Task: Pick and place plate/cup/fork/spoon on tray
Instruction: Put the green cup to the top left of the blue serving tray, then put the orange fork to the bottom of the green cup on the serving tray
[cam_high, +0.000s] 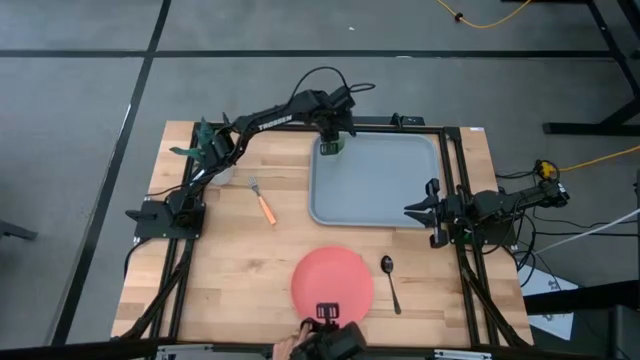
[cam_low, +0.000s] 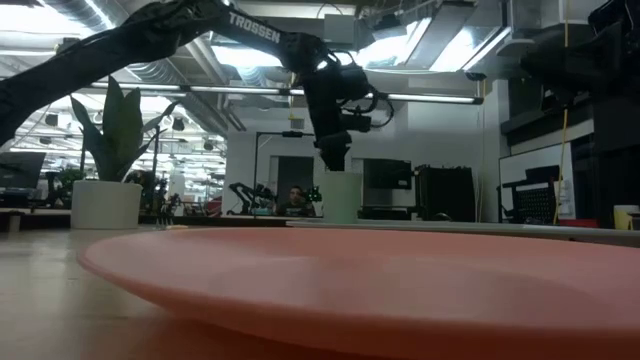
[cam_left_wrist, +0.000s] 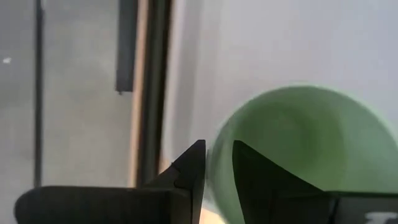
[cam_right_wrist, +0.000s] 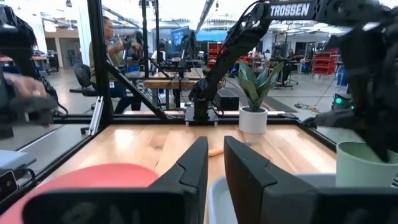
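The light green cup (cam_high: 332, 147) is at the far left corner of the grey-blue tray (cam_high: 400, 200), with my left gripper (cam_high: 332, 140) shut on it from above. It fills the left wrist view (cam_left_wrist: 298, 143) and also shows in the right wrist view (cam_right_wrist: 364, 165). The coral-pink plate (cam_high: 332, 282) lies flat near the table's near edge. The dark spoon (cam_high: 390, 282) lies to its right. The orange-handled fork (cam_high: 262, 200) lies left of the tray. My right gripper (cam_high: 432, 212) is slightly open and empty at the tray's right side. My left gripper holds the cup by its rim (cam_left_wrist: 219, 149), one finger (cam_left_wrist: 252, 174) inside the cup and one (cam_left_wrist: 189, 174) outside. The fingers come from above, pointing down. The cup stands upright over the tray's far left corner; whether its base rests on the tray, I cannot tell.
A potted green plant (cam_high: 210, 145) stands at the table's far left. A black frame rail (cam_high: 455, 180) runs along the tray's right side. A camera mount (cam_high: 330, 320) sits at the near edge by the plate. People show in the room beyond the table.
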